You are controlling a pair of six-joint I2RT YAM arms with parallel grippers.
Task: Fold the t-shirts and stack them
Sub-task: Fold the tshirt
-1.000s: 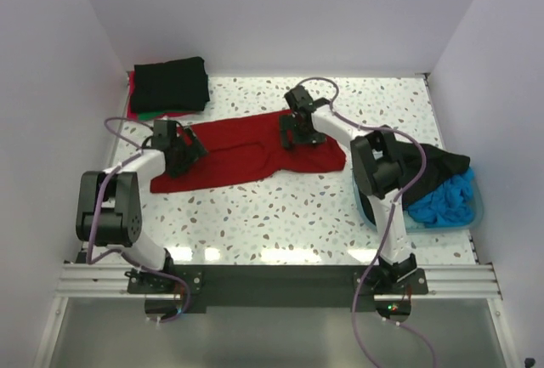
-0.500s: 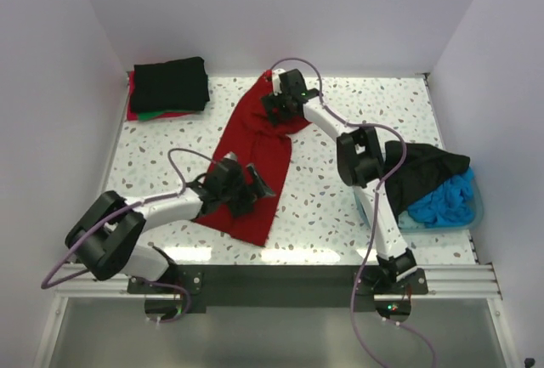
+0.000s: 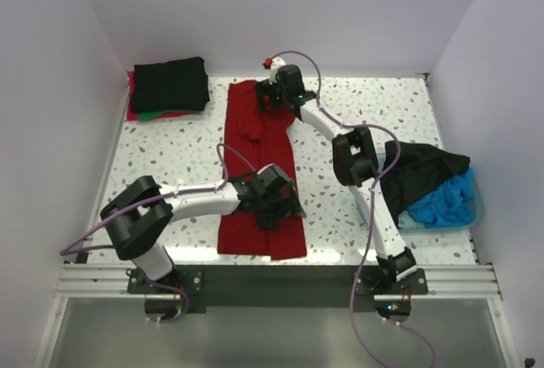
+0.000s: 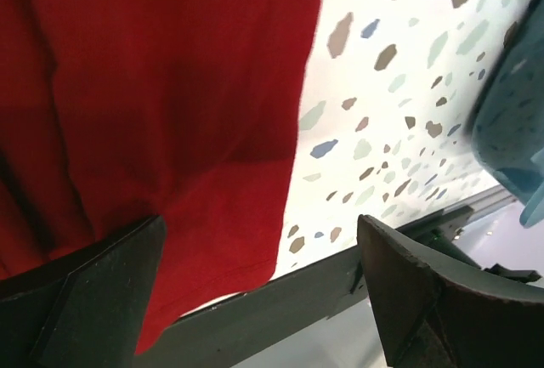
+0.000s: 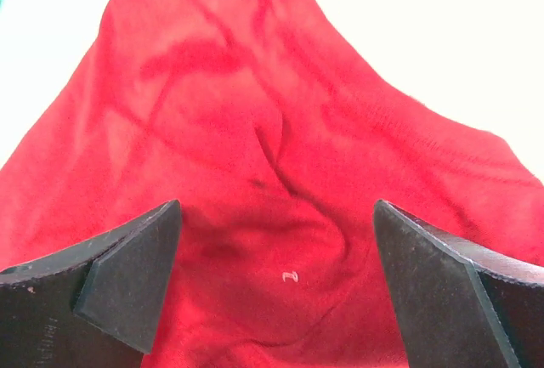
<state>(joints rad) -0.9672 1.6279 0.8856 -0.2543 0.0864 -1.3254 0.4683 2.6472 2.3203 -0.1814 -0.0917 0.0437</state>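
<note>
A dark red t-shirt (image 3: 259, 164) lies stretched lengthwise from the far edge to the near edge of the table. My left gripper (image 3: 279, 205) is open over its near part. In the left wrist view (image 4: 263, 300) the shirt's hem and side edge (image 4: 170, 87) lie between and beyond the wide-apart jaws. My right gripper (image 3: 272, 96) is open over the shirt's far end. In the right wrist view (image 5: 276, 283) wrinkled red cloth (image 5: 255, 130) fills the space between the jaws. A folded black shirt (image 3: 170, 83) tops a stack at the far left, with green and red edges (image 3: 149, 115) beneath.
A teal plastic basin (image 3: 472, 215) stands at the right, holding a black shirt (image 3: 425, 168) and a blue shirt (image 3: 446, 198). Its rim shows in the left wrist view (image 4: 514, 113). White walls close in the table's left, back and right. The arm bases sit at the near rail.
The red shirt has swung from lying across the table to lying lengthwise. My left gripper moved right and nearer with its near end; my right gripper moved to the far edge.
</note>
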